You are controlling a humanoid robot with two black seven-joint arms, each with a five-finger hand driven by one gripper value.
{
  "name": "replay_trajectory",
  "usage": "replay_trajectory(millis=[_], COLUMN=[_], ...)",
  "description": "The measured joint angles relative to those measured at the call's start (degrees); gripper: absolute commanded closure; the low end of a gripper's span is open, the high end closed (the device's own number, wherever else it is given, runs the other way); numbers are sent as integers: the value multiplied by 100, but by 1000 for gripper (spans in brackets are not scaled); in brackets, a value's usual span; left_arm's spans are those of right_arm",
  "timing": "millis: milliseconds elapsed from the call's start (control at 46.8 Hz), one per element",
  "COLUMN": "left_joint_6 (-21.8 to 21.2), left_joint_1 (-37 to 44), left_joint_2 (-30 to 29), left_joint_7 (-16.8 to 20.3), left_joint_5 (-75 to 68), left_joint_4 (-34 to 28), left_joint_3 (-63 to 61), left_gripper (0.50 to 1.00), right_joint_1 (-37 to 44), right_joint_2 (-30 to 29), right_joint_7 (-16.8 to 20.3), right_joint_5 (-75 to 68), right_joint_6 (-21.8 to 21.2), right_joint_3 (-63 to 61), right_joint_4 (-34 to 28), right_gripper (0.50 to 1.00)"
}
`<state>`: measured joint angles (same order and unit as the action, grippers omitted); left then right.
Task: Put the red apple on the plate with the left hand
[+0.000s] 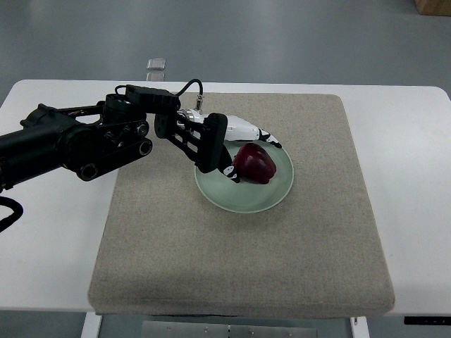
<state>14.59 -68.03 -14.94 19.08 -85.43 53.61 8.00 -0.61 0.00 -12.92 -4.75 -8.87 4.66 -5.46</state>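
A dark red apple [255, 164] rests on the pale green plate [271, 198] in the middle of the beige mat. My left hand [254, 158] reaches in from the left and flanks the apple. Its white fingers [262, 134] stretch out straight along the apple's far side, and the thumb [230, 171] lies at the apple's near left. The fingers look extended rather than curled around the fruit, so the hand is open. The black forearm [84, 141] lies across the left part of the table. My right arm does not show.
The beige mat [239, 267] covers most of the white table [416, 211]. A small clear object [156, 63] lies at the table's far edge. A black cable [184, 88] loops above the wrist.
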Motion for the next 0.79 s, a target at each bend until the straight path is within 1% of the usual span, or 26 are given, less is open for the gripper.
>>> replay_trajectory(millis=[299, 684, 748, 791], left_joint_6=[0, -22, -83, -174], left_joint_1=[0, -24, -26, -26], left_joint_2=[-7, -70, -63, -55], left_joint_7=[0, -1, -1, -1], left_joint_5=[0, 4, 7, 13], left_joint_4=[-50, -738, -925, -1062], left_joint_3=[25, 44, 44, 44], left_gripper=[538, 538, 534, 517], right_joint_1=[0, 0, 0, 0], right_joint_2=[0, 0, 0, 0], right_joint_7=[0, 0, 0, 0], right_joint_5=[0, 0, 0, 0], right_joint_6=[0, 0, 0, 0], right_joint_3=[0, 0, 0, 0], right_joint_4=[0, 0, 1, 1], right_gripper=[536, 536, 536, 536])
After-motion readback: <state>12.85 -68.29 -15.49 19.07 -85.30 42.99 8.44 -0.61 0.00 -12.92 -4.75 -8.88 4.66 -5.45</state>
